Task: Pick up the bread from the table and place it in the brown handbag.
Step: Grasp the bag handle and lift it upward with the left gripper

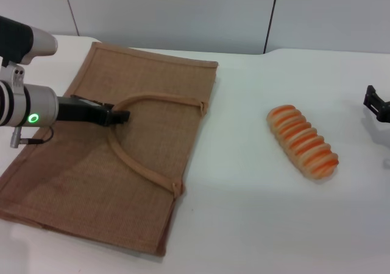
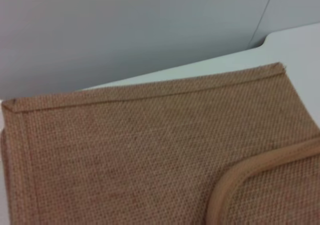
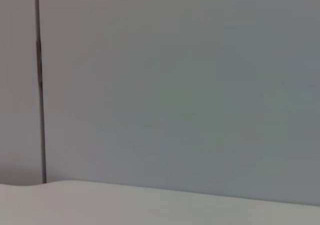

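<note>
White and smooth, the table [image 1: 256,225] carries one bread [image 1: 302,141], a single loaf striped orange and cream, lying on its side at a slant on the robot's right half of the surface. It is well apart from both grippers: the right gripper [image 1: 376,105] sits at the right edge of the head view, near the loaf's far side but not touching it, and only a dark part of it shows, so whether its jaws are wide or narrow cannot be told. The left gripper [image 1: 119,117] is over the one brown handbag [image 1: 79,170], which lies flat on the left side of the table; its dark tip meets the bend of the bag's lighter tan handle [image 1: 159,97], and the jaws are about half open there, though whether they actually pinch the strap cannot be told. One handle loop shows on the bag, one end toward the wall and one nearer the robot. From the left wrist view, the burlap weave, a stitched hem and a curve of handle fill the lower part of the frame. Behind the table stand pale grey wall panels [image 3: 180,85] with dark vertical seams.
</note>
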